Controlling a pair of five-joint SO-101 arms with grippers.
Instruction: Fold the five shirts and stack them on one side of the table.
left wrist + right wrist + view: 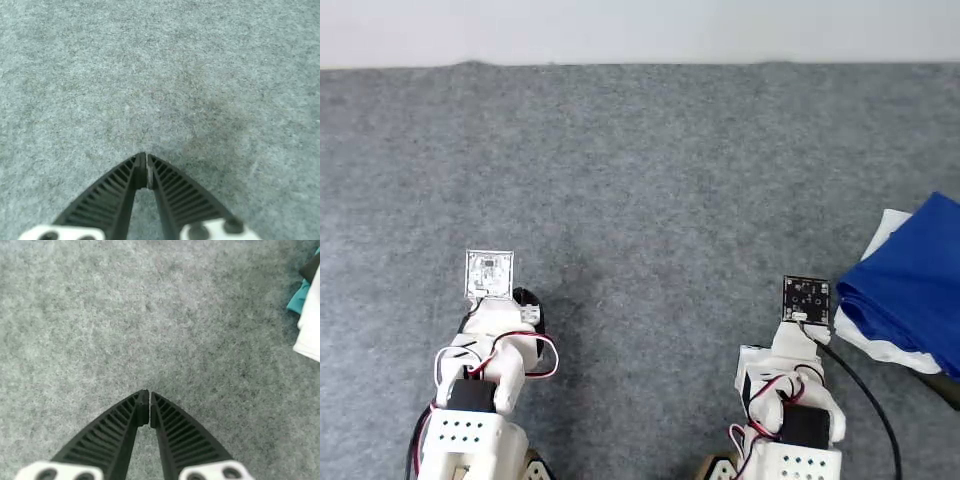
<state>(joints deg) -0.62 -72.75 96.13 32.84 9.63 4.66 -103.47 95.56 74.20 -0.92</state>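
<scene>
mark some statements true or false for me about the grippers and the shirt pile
1. A blue shirt tops the pile beside the right arm. True.
2. White fabric shows under it. True.
3. The left gripper is shut and holds nothing. True.
4. The right gripper grips the blue shirt. False: it is shut on nothing, over the grey table.
5. A shirt lies spread between the two arms. False: the shirts sit in the pile at the side.
</scene>
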